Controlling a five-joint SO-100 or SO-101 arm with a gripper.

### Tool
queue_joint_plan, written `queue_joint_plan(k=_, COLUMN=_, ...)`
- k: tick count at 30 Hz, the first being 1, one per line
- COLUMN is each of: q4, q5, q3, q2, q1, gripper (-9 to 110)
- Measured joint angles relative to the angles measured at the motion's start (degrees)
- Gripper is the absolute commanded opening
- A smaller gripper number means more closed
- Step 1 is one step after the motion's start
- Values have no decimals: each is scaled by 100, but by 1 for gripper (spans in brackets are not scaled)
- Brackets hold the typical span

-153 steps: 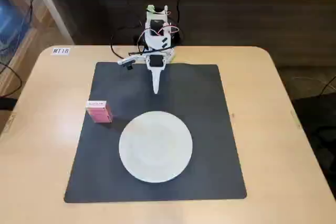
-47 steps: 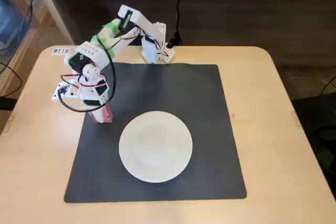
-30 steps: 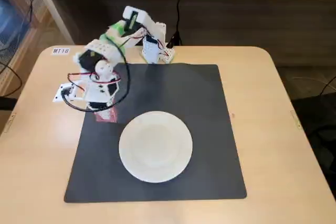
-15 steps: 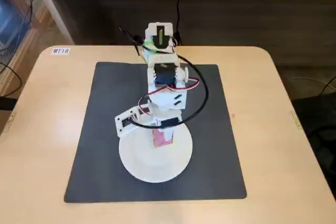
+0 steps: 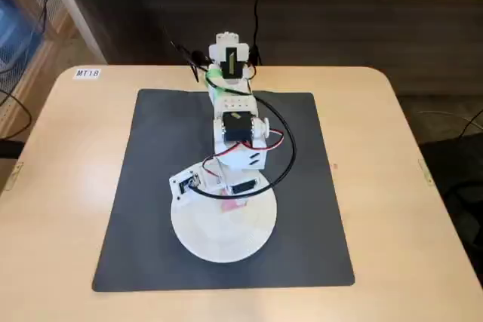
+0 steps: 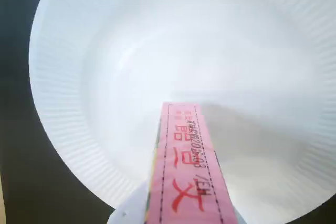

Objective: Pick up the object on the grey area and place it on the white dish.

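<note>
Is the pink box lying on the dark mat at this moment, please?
No, in the wrist view the pink box is over the white plate, not the dark mat.

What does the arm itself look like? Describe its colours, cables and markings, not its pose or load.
The arm is built of boxy white segments with black motor blocks set into them. A green band wraps the upper link near the base. A thick black cable loops out along its right side in the fixed view, with thin red and white wires beside it. The claw is white too.

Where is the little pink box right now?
In the fixed view the pink box sits in the end effector, over the upper middle of the white dish, which lies on the grey mat.
</note>
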Motion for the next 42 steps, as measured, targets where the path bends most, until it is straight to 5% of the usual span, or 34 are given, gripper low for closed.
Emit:
queue_joint_plan(k=11, q4=0, q5=-18, q3=-70, q2=-149, q1=0, gripper=0)
queue_joint_plan(k=42, q4=0, q5=-18, q3=-105, q2=-202, q1=9, gripper=27)
